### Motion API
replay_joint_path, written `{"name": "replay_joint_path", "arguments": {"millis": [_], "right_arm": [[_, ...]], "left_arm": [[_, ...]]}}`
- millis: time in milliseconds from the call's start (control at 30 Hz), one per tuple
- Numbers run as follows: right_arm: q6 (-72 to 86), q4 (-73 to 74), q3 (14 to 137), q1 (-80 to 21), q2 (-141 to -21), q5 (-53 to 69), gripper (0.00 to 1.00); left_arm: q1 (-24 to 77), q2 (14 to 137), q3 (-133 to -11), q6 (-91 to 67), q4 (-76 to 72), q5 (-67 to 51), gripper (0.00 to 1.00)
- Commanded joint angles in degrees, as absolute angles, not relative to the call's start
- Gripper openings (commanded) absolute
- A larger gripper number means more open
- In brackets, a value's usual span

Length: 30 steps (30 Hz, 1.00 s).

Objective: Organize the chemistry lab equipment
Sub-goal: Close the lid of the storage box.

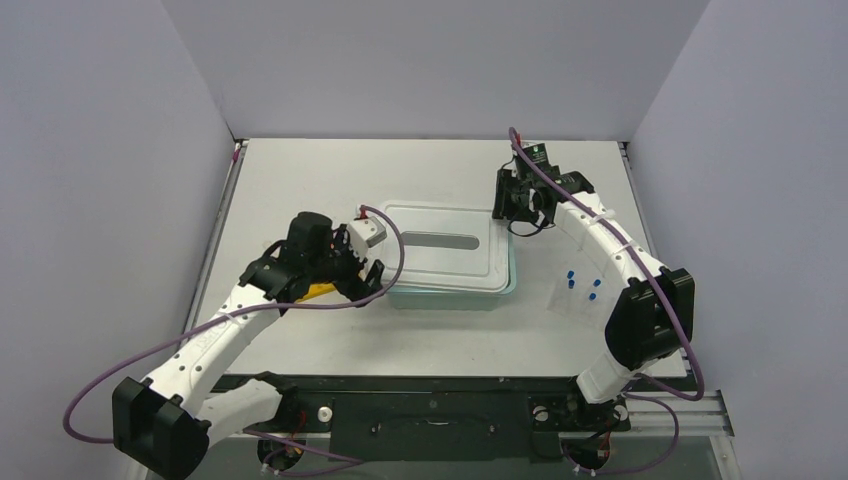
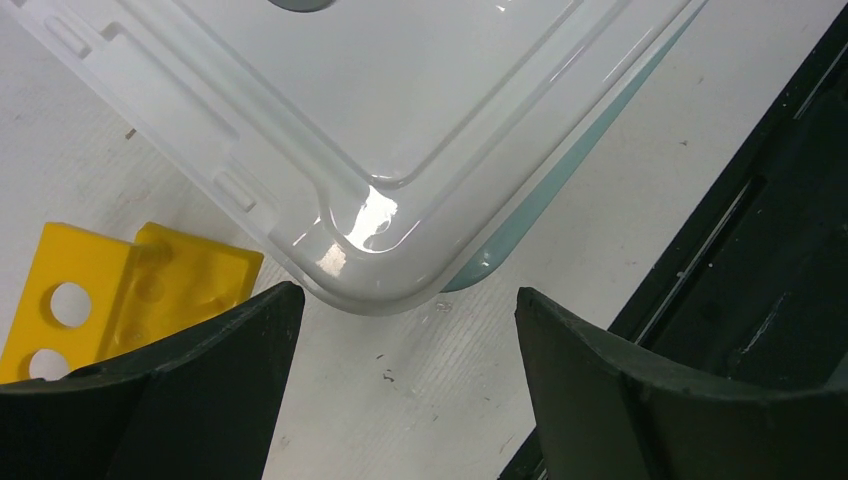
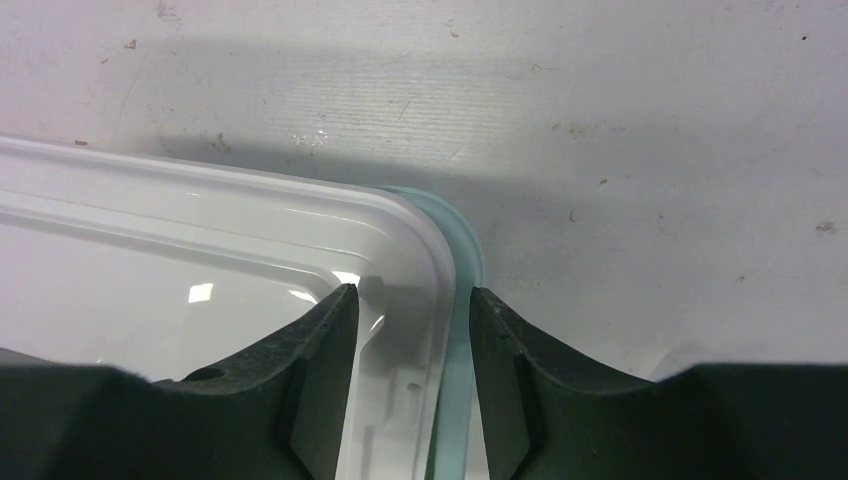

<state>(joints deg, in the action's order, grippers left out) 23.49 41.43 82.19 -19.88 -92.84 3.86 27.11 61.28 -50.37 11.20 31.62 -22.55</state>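
The white lid [image 1: 440, 250] lies on the teal tub [image 1: 450, 297] mid-table. My left gripper [image 1: 372, 272] hangs open at the tub's front-left corner, above bare table, with nothing between its fingers. In the left wrist view the gripper [image 2: 407, 300] faces the lid's [image 2: 400, 100] rounded corner, and the yellow holed rack [image 2: 130, 280] lies just left of it. My right gripper [image 1: 512, 215] is at the back-right corner. Its jaws [image 3: 412, 292] sit part open round the lid's edge [image 3: 410, 230] and the tub's rim [image 3: 468, 250]. Blue-capped vials [image 1: 570, 275] lie right of the tub.
The yellow rack [image 1: 320, 291] is mostly hidden under my left wrist in the top view. The vials rest on a pale sheet [image 1: 580, 300] beside my right arm. The table's black front rail [image 2: 720, 260] runs close to my left gripper.
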Motion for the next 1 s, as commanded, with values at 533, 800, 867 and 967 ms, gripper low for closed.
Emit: {"name": "replay_joint_path", "arguments": {"millis": [533, 800, 867, 967], "right_arm": [[26.1, 38.7, 75.8, -16.4, -85.6, -1.4, 0.41], [26.8, 37.9, 75.0, -15.6, -85.1, 0.3, 0.41], [27.1, 37.5, 75.1, -15.6, -85.2, 1.6, 0.41], [27.4, 37.1, 75.4, -15.6, -85.5, 2.4, 0.41]], "left_arm": [[30.4, 62.4, -53.5, 13.3, 33.3, -27.2, 0.80], [30.7, 61.1, -53.1, 15.5, 35.4, -26.8, 0.82], [30.7, 60.4, -53.7, 16.6, 36.0, -26.2, 0.82], [30.7, 59.8, -54.7, 17.7, 36.8, -25.8, 0.82]]}}
